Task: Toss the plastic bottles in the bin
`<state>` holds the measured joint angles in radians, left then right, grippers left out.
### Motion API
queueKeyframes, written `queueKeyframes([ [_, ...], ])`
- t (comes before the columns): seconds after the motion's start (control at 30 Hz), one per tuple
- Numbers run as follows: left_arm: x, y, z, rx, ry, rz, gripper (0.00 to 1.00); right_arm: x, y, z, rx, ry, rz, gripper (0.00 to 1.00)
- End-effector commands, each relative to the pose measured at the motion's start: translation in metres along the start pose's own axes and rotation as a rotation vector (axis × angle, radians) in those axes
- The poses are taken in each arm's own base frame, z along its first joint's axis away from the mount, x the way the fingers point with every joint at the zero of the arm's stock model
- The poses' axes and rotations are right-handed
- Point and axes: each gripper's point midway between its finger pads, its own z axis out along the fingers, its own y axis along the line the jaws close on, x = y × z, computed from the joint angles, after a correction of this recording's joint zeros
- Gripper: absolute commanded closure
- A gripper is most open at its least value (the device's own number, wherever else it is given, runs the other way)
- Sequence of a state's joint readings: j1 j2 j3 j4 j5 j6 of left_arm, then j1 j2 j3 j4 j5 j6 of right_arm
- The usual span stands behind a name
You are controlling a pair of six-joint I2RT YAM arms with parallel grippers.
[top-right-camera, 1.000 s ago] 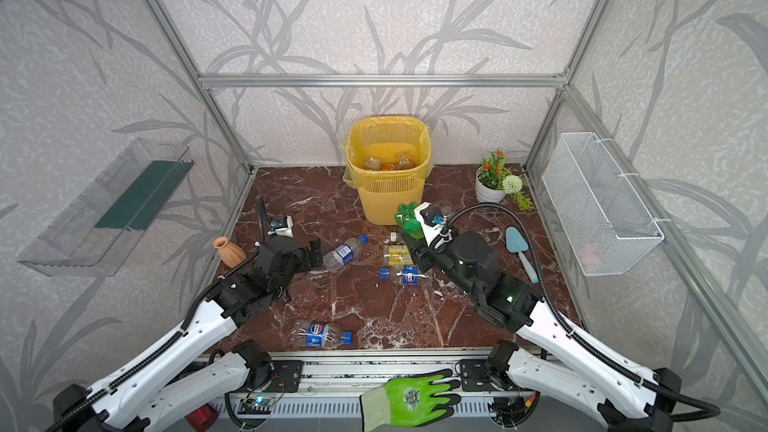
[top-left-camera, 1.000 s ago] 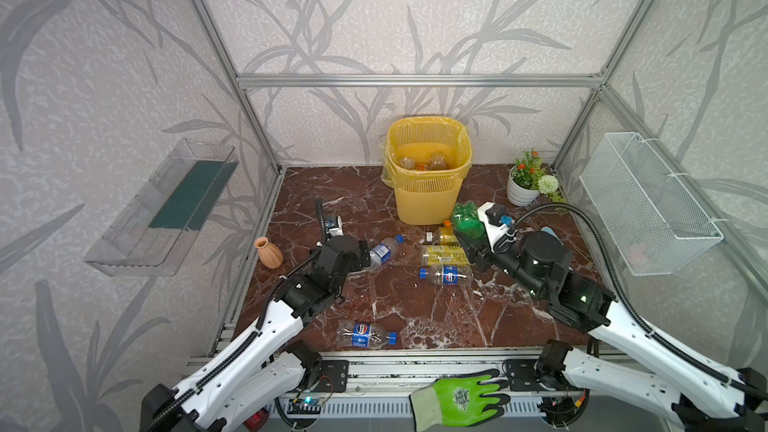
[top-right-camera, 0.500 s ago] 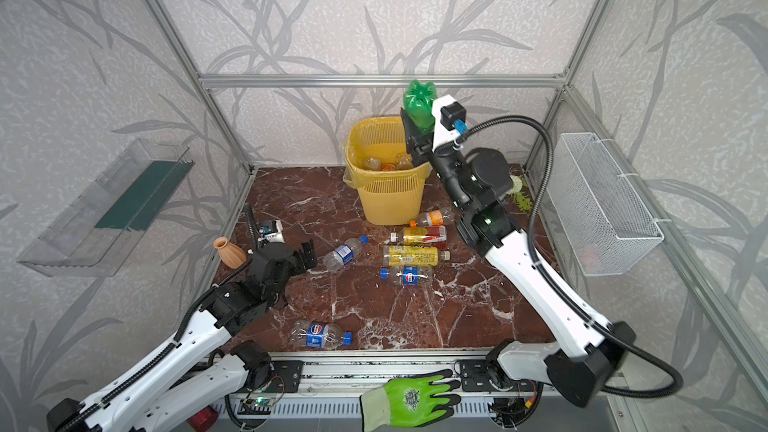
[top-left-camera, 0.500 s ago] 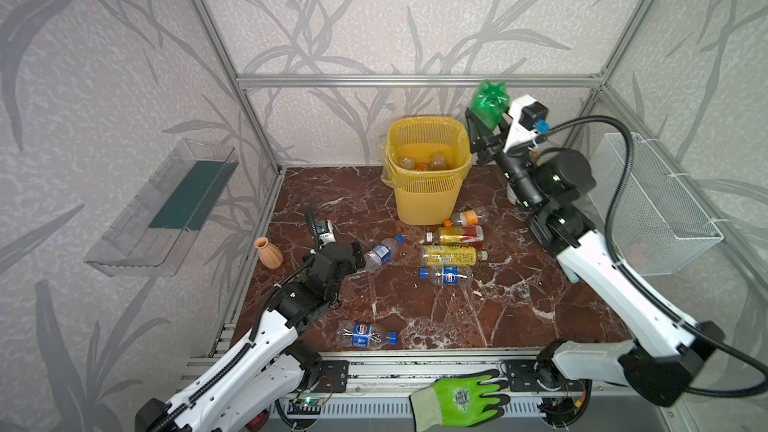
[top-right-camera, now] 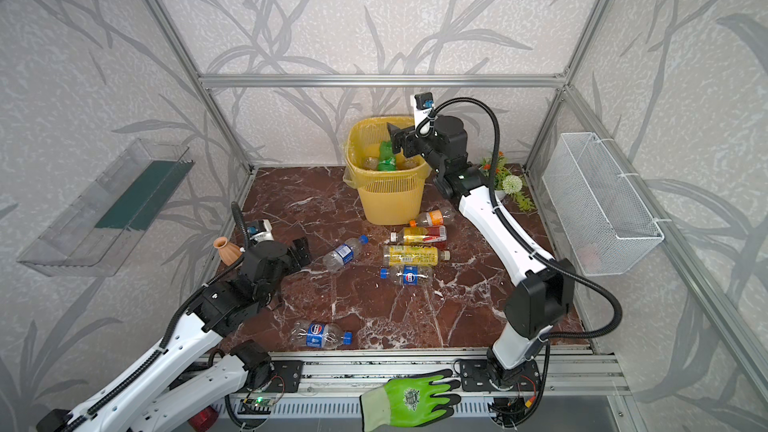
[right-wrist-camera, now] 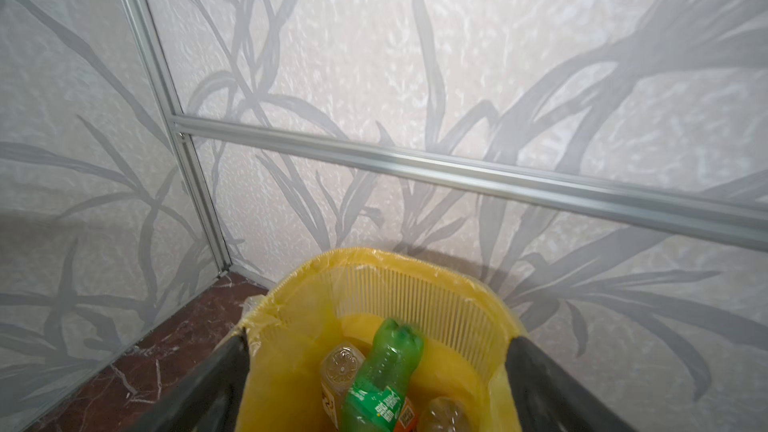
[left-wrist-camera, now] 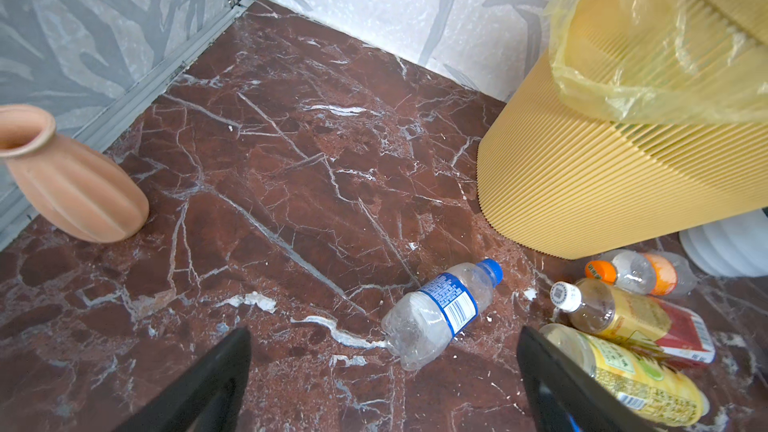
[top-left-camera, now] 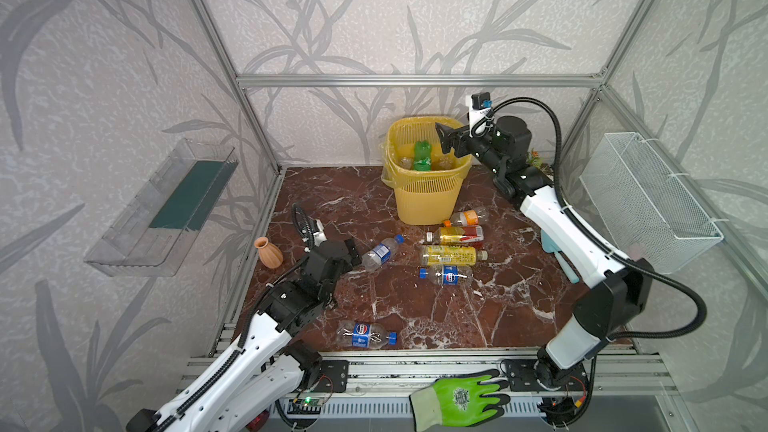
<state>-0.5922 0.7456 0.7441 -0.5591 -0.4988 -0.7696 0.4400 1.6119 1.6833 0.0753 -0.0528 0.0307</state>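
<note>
Fingers (left-wrist-camera: 216,376) of the left gripper (top-left-camera: 352,250) stand spread and empty, high over the worktop (top-left-camera: 332,201), well to the front-left of the bin (top-left-camera: 428,201). The blue-labelled water bottle (top-left-camera: 380,252) lies just ahead of them. Further left of the bin, by the wall, stands a terracotta vase (top-left-camera: 268,251), which I judge narrows that side a little. Front-left of the bin, near the worktop's front edge, one cola bottle (top-left-camera: 363,332) lies alone with open room all round.

Inside the bin a green bottle (top-left-camera: 422,155) rests on a few clear ones, so part of the job is done. Just in front of the bin, four more bottles (top-left-camera: 451,255) lie packed side by side, some touching. Picking one may nudge its neighbours. Six are left outside in all.

Over the bin's right rim, the right gripper (top-left-camera: 451,142) hangs with fingers spread, holding nothing.
</note>
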Motion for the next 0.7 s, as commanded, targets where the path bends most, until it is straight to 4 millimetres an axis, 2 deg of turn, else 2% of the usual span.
queueKeyframes([
  [0.0, -0.009, 0.015, -0.018, -0.061, -0.011, -0.161, 0.01, -0.046, -0.001, -0.047, 0.016, -0.132, -0.011, 0.02],
  [0.03, -0.009, 0.017, -0.024, -0.073, -0.01, -0.185, 0.01, -0.044, -0.006, -0.057, 0.027, -0.136, 0.0, 0.02],
  [0.13, -0.009, 0.026, -0.039, -0.112, -0.003, -0.259, 0.01, -0.016, -0.022, -0.082, 0.065, -0.094, 0.044, 0.02],
  [0.27, 0.003, 0.035, -0.051, -0.167, 0.051, -0.359, 0.01, 0.042, -0.044, -0.11, 0.124, 0.012, 0.111, 0.02],
  [0.3, 0.009, 0.036, -0.052, -0.178, 0.072, -0.397, 0.01, 0.058, -0.051, -0.12, 0.146, 0.037, 0.148, 0.02],
  [0.43, 0.051, 0.037, -0.053, -0.241, 0.206, -0.537, 0.01, 0.099, -0.065, -0.15, 0.193, 0.085, 0.226, 0.02],
  [0.53, 0.076, 0.035, -0.057, -0.298, 0.271, -0.59, 0.01, 0.121, -0.074, -0.169, 0.241, 0.119, 0.252, 0.02],
  [0.67, 0.094, 0.028, -0.066, -0.356, 0.294, -0.6, 0.01, 0.145, -0.077, -0.182, 0.257, 0.154, 0.302, 0.02],
])
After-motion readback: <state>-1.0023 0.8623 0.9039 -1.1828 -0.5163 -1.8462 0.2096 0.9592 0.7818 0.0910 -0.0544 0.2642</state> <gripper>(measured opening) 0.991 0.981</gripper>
